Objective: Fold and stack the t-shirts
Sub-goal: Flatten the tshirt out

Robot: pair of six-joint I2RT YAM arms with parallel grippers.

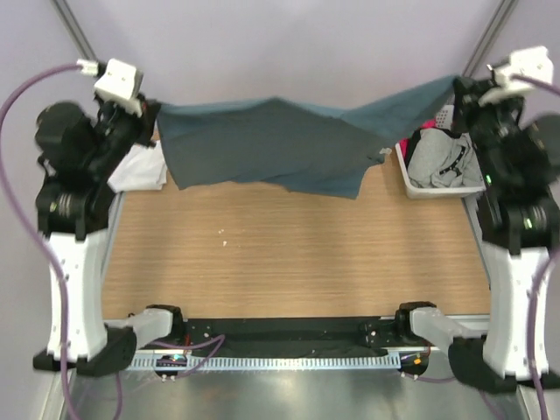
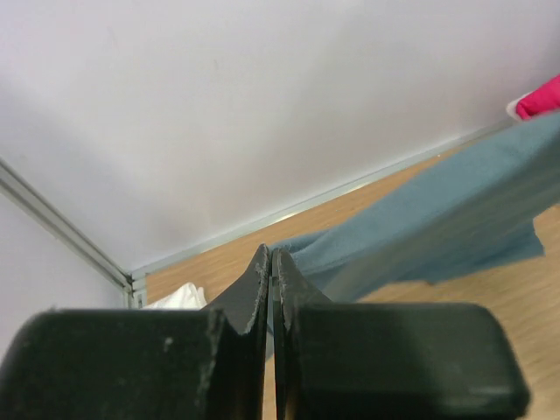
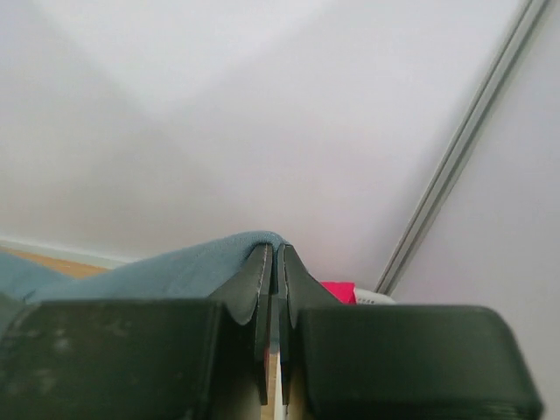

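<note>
The slate-blue t-shirt hangs stretched in the air across the far side of the table, held at both ends. My left gripper is shut on its left end; in the left wrist view the cloth runs off to the right from my closed gripper. My right gripper is shut on its right end; in the right wrist view the cloth drapes over the closed gripper. A white t-shirt lies crumpled at the far left under the left arm, and shows in the left wrist view.
A white basket at the far right holds grey, black and red garments. The wooden table lies below the hanging shirt. Metal frame posts stand at both far corners.
</note>
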